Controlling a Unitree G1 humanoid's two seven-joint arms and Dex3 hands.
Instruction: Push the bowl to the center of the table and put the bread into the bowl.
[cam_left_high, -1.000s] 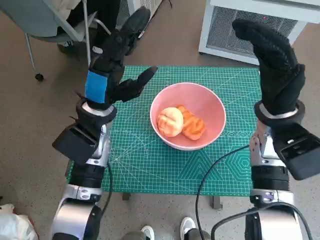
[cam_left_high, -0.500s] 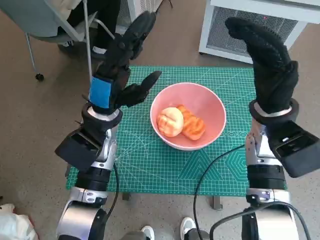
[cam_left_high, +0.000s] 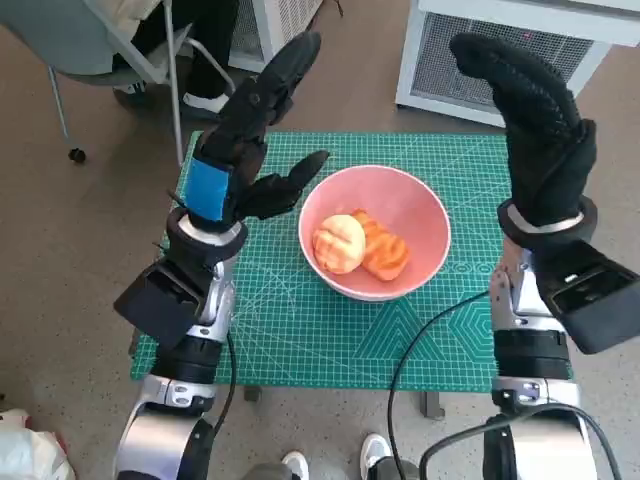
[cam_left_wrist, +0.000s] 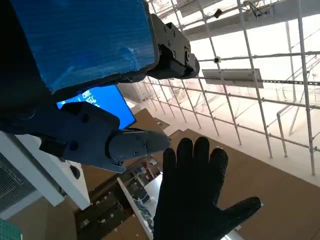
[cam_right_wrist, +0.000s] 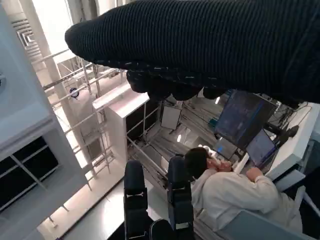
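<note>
Sitting near the middle of the green cutting mat (cam_left_high: 300, 330) that covered the counter, the pink bowl (cam_left_high: 415, 215) already held the bread (cam_left_high: 340, 243): a pale round bun beside a darker orange-brown piece, both resting against the bowl's inner wall on the robot's side. The left robot hand (cam_left_high: 245, 150) was raised above the counter just beside the bowl's left rim, fingers spread wide and pointing up and away, holding nothing; its thumb reached toward the bowl but did not appear to touch it. The right robot hand (cam_left_high: 540, 125) was lifted well above the mat's right edge, palm turned inward, fingers extended and close together, also empty. The left wrist view looked up at the ceiling past the blue-taped back, with the gloved right robot hand (cam_left_wrist: 197, 200) open in front of it, which agreed with both hands being clear of the counter. The right wrist view showed the glove, the left robot hand's black fingers, ceiling trusses and a seated person (cam_right_wrist: 235, 192) at a desk. Judged from this layout, both steps looked complete, and the moment read as a still pause after the release. The next move would call for little more than drawing both arms back without knocking the bowl off its spot.
</note>
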